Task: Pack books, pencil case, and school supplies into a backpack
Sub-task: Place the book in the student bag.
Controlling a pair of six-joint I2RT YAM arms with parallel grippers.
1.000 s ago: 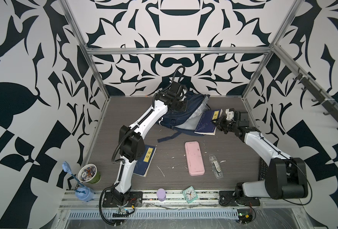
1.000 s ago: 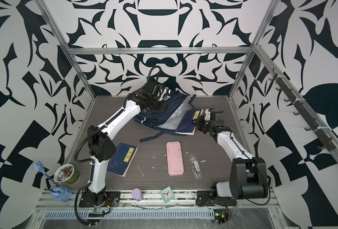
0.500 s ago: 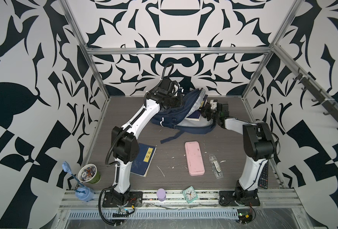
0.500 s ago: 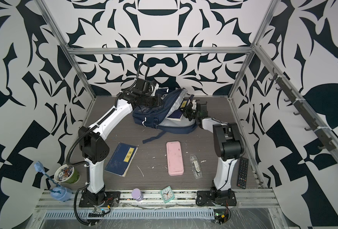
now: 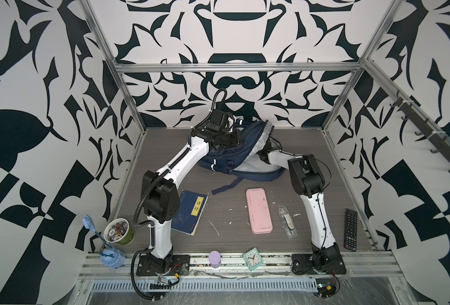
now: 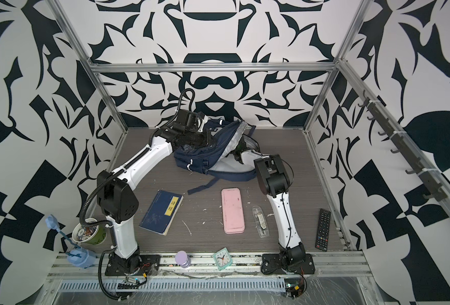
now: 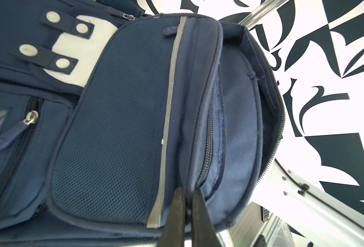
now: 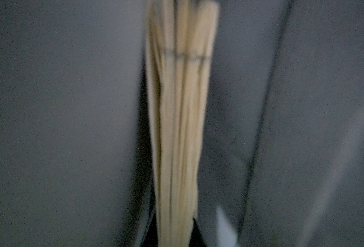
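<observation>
Since a second ago my right pincer (image 8: 174,237) has gone deep inside the backpack (image 5: 234,158), clamped on one book (image 8: 176,128), which now sits within it. My left pincer (image 7: 186,205) pinches the backpack's soft rim tight. I judge the book light and bendy; grip both covers together.

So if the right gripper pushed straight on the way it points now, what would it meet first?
The right gripper is inside the backpack, shut on a book. Straight on, the book's far end would probably meet the backpack's grey lining first; the blurred wrist view leaves depth unclear.
</observation>
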